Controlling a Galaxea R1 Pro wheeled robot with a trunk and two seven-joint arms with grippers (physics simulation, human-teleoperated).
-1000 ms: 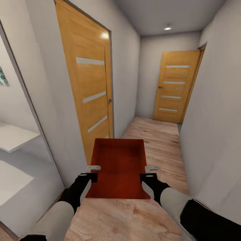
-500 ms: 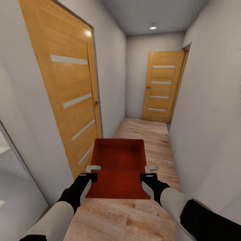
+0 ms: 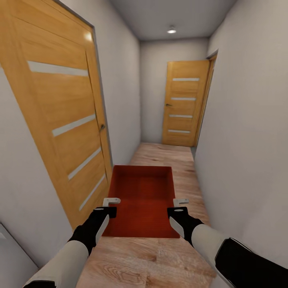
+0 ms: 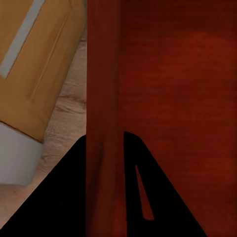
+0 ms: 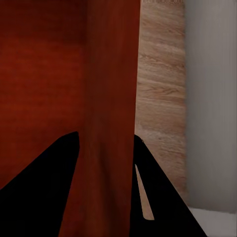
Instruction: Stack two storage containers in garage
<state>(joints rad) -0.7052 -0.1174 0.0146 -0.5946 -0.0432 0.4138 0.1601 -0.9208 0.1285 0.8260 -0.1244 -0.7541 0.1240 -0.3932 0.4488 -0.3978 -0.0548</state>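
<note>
Shifted since one second back: whole head view slid, so camera moved, not the objects; near door now larger and further left, far door nearer centre, white shelf opening at far left gone from view. Container and both grippers unchanged in position relative to each other.

Left gripper [image 3: 111, 205]: closed on left side wall of storage container [image 3: 142, 198]. Confirmed in left wrist view, left gripper [image 4: 103, 163], one dark finger [image 4: 59, 197] outside the wall, the other inside, red wall pinched between.

Right gripper [image 3: 179, 205]: clamped on right side wall of same container. Right wrist view, right gripper [image 5: 106, 163], same arrangement, wall of storage container [image 5: 44, 74] running between two dark fingers [image 5: 163, 207].

Container held level between both arms, open top up, orange-red interior visible, raised above light wood plank floor [image 3: 160, 256]. Middles of both side walls gripped; far end pointing down the corridor. Only one container seen.

Surroundings, outward: narrow corridor with white walls [image 3: 248, 140]. Near wooden door [image 3: 60, 120] on left wall, pale horizontal slats, closed, just beside container's left side; edge of it and strip of floor also in left wrist view [image 4: 44, 64]. Far wooden door [image 3: 185, 103] of same pattern at corridor end, open. Round ceiling light [image 3: 171, 30] lit above it. Right wall close beside right arm.
</note>
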